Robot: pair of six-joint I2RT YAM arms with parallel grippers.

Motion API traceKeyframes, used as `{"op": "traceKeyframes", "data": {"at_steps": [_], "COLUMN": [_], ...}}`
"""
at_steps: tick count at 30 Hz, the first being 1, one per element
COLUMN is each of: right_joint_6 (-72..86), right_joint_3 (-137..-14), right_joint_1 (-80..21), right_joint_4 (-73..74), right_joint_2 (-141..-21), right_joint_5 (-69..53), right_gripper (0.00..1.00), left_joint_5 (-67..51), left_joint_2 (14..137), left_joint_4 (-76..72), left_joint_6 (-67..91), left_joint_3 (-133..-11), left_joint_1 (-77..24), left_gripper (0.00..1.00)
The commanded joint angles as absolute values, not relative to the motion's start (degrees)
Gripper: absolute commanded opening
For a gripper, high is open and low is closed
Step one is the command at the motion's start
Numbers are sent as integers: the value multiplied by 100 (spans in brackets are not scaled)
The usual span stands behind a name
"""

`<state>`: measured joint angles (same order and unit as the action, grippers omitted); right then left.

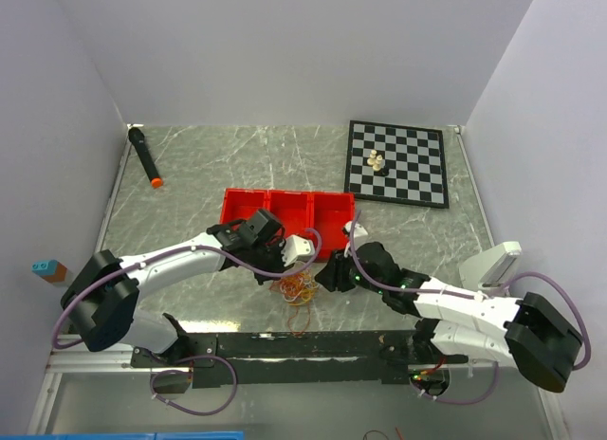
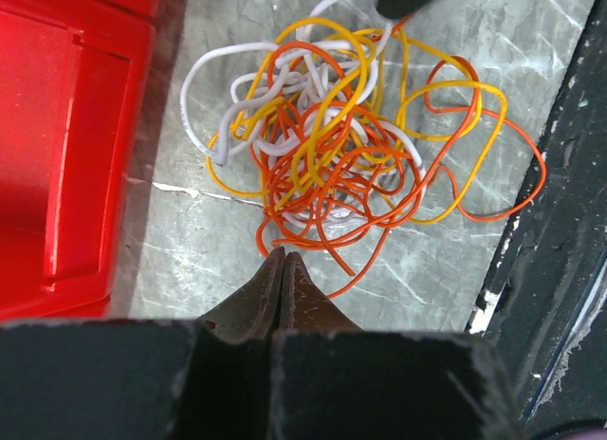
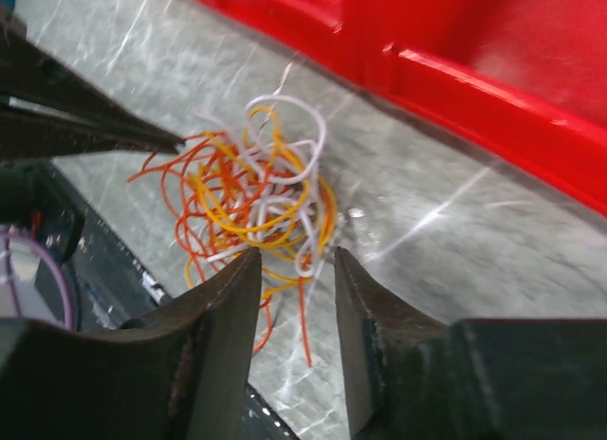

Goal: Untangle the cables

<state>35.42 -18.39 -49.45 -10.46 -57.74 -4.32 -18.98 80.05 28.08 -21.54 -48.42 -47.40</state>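
Note:
The cables are one tangled clump of orange, yellow and white wires lying on the marble table just in front of the red tray. The clump fills the left wrist view and shows in the right wrist view. My left gripper is shut, with its tips at the clump's left edge by an orange loop and no wire visibly between them; it also shows in the top view. My right gripper is open and empty, its tips just short of the clump's right side.
A red three-compartment tray stands right behind the clump. A black strip runs along the near table edge. A chessboard with pieces sits back right, a black marker back left, and a white block at the right.

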Motion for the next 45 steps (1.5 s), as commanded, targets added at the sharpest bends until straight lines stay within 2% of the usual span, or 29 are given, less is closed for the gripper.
{"op": "traceKeyframes", "data": {"at_steps": [1, 3, 7, 14, 16, 28, 32, 35, 37, 41, 45], "right_joint_6": [3410, 3401, 3349, 3305, 3322, 3454, 3480, 3480, 3507, 3533, 3516], "right_joint_3": [-1854, -1846, -1863, -1925, -1907, -1767, -1740, -1731, -1705, -1670, -1679], "right_joint_1": [-4904, -4904, -4904, -4896, -4896, -4896, -4904, -4896, -4896, -4904, -4896], "right_joint_4": [-1713, -1767, -1784, -1881, -1898, -2048, -2092, -2127, -2153, -2136, -1952], "right_joint_2": [-6029, -6161, -6407, -6653, -6636, -6601, -6627, -6645, -6662, -6601, -6390], "right_joint_5": [-922, -949, -888, -879, -844, -809, -800, -800, -809, -800, -738], "right_gripper": [43, 42, 38, 33, 29, 9, 3, 0, 0, 0, 0], "left_joint_5": [-1819, -1793, -1722, -2047, -2144, -2680, -2672, -2715, -2838, -2839, -2664], "left_joint_2": [7805, 7805, 7805, 7673, 7664, 8323, 8446, 8586, 8727, 8894, 8684], "left_joint_4": [2733, 2812, 3119, 3612, 3665, 3858, 3797, 3744, 3788, 3823, 3919], "left_joint_6": [-2066, -2013, -1855, -1696, -1688, -1670, -1670, -1687, -1696, -1740, -1767], "left_joint_3": [-4860, -4930, -5194, -5449, -5414, -5440, -5458, -5493, -5572, -5651, -5713], "left_joint_1": [-4746, -4746, -4641, -4193, -4184, -4192, -4201, -4192, -4192, -4192, -4192], "left_gripper": [1, 1, 11, 45, 52, 56, 55, 49, 42, 16, 1]}}
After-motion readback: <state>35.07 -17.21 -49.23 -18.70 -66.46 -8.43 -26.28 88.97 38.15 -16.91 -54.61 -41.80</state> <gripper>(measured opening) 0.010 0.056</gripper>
